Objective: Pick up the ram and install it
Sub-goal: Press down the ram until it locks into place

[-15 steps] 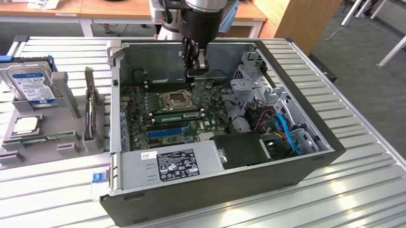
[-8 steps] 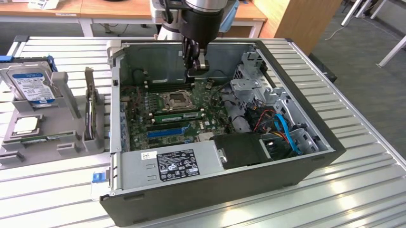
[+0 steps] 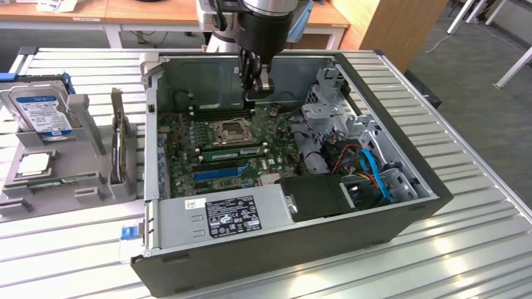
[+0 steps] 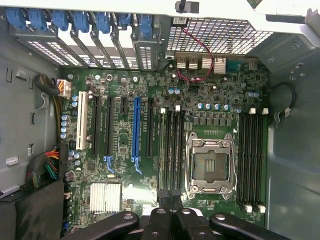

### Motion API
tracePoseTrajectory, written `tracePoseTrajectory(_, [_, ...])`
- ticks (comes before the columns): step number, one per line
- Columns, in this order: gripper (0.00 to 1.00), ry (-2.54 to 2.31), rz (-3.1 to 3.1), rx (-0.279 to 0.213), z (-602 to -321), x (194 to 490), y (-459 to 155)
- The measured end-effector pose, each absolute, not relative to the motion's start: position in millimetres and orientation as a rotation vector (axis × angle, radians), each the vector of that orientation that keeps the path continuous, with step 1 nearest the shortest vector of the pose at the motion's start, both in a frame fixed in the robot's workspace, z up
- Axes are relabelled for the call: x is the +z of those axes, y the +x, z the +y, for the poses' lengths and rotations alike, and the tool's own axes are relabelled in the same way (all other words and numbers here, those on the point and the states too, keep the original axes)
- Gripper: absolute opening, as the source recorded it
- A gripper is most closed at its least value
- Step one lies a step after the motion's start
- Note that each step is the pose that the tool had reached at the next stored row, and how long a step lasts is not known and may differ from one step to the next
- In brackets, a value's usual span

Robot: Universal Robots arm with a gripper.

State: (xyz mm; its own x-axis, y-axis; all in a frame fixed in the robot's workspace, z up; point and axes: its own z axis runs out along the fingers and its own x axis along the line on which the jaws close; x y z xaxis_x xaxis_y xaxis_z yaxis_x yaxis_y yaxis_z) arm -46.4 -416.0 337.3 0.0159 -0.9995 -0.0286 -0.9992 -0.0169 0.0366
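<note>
My gripper (image 3: pixel 259 93) hangs shut and empty inside the open computer case (image 3: pixel 415 187), over the far part of the motherboard (image 3: pixel 224 140). In the wrist view its fingertips (image 4: pixel 172 212) are pressed together above the black memory slots (image 4: pixel 171 150) beside the empty processor socket (image 4: pixel 210 167). The ram (image 3: pixel 60 181), a narrow green stick with a white sticker, lies low in the grey holder (image 3: pixel 83 193) at the exterior view's left, well away from the gripper. Another green strip (image 3: pixel 233 150) sits in a slot just in front of the socket; I cannot tell if it is a memory stick.
The holder also carries a hard drive (image 3: pixel 42 115), a square silver processor chip (image 3: pixel 33 164) and an upright grey expansion card (image 3: pixel 121 146). Inside the case are a power supply (image 3: pixel 228 215), cables (image 3: pixel 374 174) and a drive cage (image 3: pixel 332 115). The case stands on a slatted metal table (image 3: pixel 465 249).
</note>
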Motion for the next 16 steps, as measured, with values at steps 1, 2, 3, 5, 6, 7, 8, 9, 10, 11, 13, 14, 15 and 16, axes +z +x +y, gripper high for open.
tracePoseTrajectory(1, [0.1,2.235,-2.198,-0.072,-416.0,337.3,-46.4])
tracePoseTrajectory(2, [0.1,2.235,-2.198,-0.072,-416.0,337.3,-46.4])
tracePoseTrajectory(3, [0.1,2.235,-2.198,-0.072,-416.0,337.3,-46.4])
tracePoseTrajectory(5, [0.1,2.233,-2.2,-0.072,-416.0,337.3,-46.4])
tracePoseTrajectory(6, [0.1,2.231,-2.203,-0.072,-416.0,337.3,-46.4])
tracePoseTrajectory(7, [0.1,2.225,-2.209,-0.072,-416.0,337.3,-46.4])
tracePoseTrajectory(8, [0.1,2.216,-2.217,-0.072,-415.9,337.2,-46.4])
tracePoseTrajectory(9, [0.1,2.208,-2.226,-0.072,-415.9,337.3,-46.4])
tracePoseTrajectory(10, [0.1,2.199,-2.235,-0.072,-416.0,337.3,-46.4])
tracePoseTrajectory(11, [0.1,2.19,-2.244,-0.072,-416.0,337.3,-46.4])
tracePoseTrajectory(13, [0.1,2.168,-2.266,-0.073,-416.0,337.3,-46.4])
tracePoseTrajectory(14, [0.1,2.158,-2.275,-0.073,-416.0,337.3,-46.4])
tracePoseTrajectory(15, [0.1,2.149,-2.285,-0.073,-416.0,337.3,-46.4])
tracePoseTrajectory(16, [0.1,2.139,-2.294,-0.073,-416.0,337.3,-46.4])
